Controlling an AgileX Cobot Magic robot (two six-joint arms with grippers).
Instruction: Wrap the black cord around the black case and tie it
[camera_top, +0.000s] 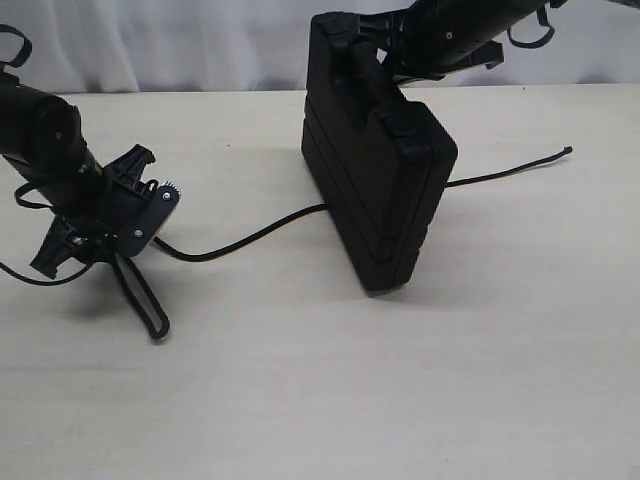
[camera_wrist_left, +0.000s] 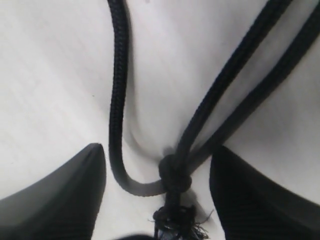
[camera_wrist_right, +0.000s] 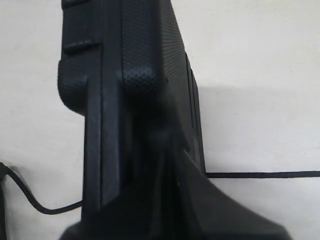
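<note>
The seemingly rigid black case (camera_top: 385, 190) stands near the far edge of the bench (camera_top: 400, 400), top pinched by the right gripper (camera_top: 358, 42); the limp black cord (camera_top: 250, 238) passes beneath, its graspable knot (camera_wrist_left: 175, 175) between the spread fingers (camera_wrist_left: 60, 195) of the left gripper (camera_wrist_left: 159, 150).

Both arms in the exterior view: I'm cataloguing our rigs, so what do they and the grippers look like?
The left arm and right arm are bulky and black, trailing thin black cable loops. The left gripper carries a black plate with silver screws and a small toothed wheel; its fingers are black, wedge-shaped, finely textured. No markings show.
</note>
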